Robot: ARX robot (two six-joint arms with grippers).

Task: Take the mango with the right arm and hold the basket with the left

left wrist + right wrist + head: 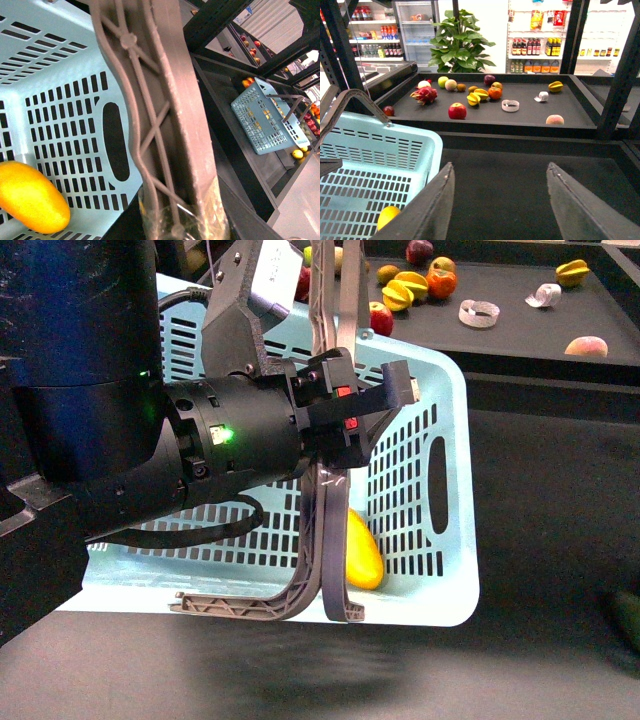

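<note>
Mango (362, 552) lies in basket (455, 540); L gripper (350, 405) clamped on handles (330, 575), R gripper (507, 200) apart, empty. Best: grip firm, basket level.

A dark, matte tabletop (560, 540) is seen in the foreground, and the turquoise basket (440, 570) is carried on its near left part. Behind it, a black raised tray (530, 117) is set. On the tray, a red apple (457, 111), star fruits (480, 95), an orange (494, 93), a dragon fruit (424, 95), a white ring (510, 105) and a peach-coloured fruit (554, 119) are laid out, mostly apart.
</note>
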